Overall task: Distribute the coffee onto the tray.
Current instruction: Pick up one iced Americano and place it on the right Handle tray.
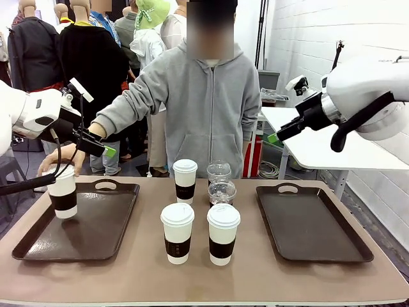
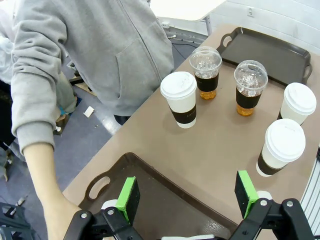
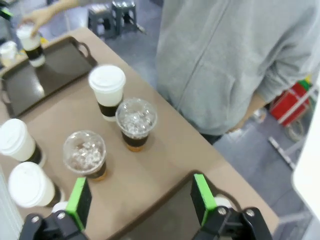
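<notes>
Desk (image 1: 147, 275), brown-topped, carries everything, and a person in a grey hoodie (image 1: 204, 109) stands at its far side. Two dark trays lie on it: the left tray (image 1: 96, 236), used here as the reference, and the right tray (image 1: 313, 224), well apart from it at the opposite end.

The left gripper (image 2: 187, 196) hovers above the left tray with its green pads (image 2: 129, 199) apart and nothing between them. The right gripper (image 3: 141, 199) hangs high, far from the left tray and over the right tray's side, its own pads likewise spread and holding nothing.

One white lidded cup (image 1: 62, 195) stands on the left tray near its handle end, with the person's hand (image 1: 54, 167) resting on its top. By my judgement the task is only just begun, with one drink of six placed and not yet let go. Five drinks wait on the bare desk, between the left tray and the right tray. These are the rear white cup (image 1: 185, 181), the near-left white cup (image 1: 177, 232), the near-right white cup (image 1: 223, 233), the rear iced coffee (image 1: 218, 171) and the front iced coffee (image 1: 222, 192). The right tray has no cup on it.

Each cup wears a dark sleeve (image 1: 64, 202). Any print on them is too small to read.
</notes>
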Controlling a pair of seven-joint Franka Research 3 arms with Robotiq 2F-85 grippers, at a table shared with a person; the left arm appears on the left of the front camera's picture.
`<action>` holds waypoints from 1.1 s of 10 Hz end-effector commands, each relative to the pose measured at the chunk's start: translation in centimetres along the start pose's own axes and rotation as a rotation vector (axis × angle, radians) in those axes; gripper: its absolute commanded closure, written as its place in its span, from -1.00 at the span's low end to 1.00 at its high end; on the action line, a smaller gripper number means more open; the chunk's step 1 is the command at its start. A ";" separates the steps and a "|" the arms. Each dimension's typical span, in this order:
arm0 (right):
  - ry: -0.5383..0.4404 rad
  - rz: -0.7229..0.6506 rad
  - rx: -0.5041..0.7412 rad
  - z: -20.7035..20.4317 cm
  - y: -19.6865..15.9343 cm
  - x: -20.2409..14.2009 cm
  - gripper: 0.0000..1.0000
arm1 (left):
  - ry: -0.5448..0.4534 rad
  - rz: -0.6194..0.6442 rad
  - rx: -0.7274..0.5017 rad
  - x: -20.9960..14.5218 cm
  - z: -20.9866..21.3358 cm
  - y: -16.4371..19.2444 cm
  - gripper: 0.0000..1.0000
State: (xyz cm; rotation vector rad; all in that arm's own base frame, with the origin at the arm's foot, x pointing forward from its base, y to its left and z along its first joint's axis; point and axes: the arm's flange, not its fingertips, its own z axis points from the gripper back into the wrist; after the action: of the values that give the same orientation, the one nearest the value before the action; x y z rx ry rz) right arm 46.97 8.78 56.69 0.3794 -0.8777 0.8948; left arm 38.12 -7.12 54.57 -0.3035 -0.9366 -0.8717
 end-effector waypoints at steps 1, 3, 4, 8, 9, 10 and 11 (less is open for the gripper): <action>-0.064 0.031 0.084 -1.1 -2.0 -1.7 -1.00 | -0.001 0.006 -0.002 -0.1 -0.1 0.1 -1.00; -0.089 0.030 0.137 -1.9 -2.9 -2.5 -1.00 | -0.001 0.006 -0.002 -0.1 -0.1 0.1 -1.00; -0.071 0.004 0.094 -2.1 -2.9 -2.4 -1.00 | -0.001 0.006 -0.002 -0.1 -0.1 0.1 -1.00; -0.094 0.010 0.111 -1.1 -2.0 -2.8 -1.00 | -0.001 0.006 -0.002 -0.1 -0.1 0.1 -1.00; -0.094 0.010 0.111 -1.1 -2.0 -2.8 -1.00 | -0.001 0.006 -0.002 -0.1 -0.1 0.1 -1.00; -0.094 0.010 0.111 -1.1 -2.0 -2.8 -1.00 | -0.001 0.006 -0.002 -0.1 -0.1 0.1 -1.00; -0.061 0.001 0.097 -1.2 -1.8 -2.6 -1.00 | -0.001 0.006 -0.002 -0.1 -0.1 0.1 -1.00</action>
State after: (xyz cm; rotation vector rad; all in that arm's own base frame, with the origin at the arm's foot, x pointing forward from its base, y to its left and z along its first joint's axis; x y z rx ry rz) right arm 48.07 6.99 54.15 0.4877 -0.8886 0.9348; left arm 38.12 -7.13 54.58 -0.3029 -0.9367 -0.8719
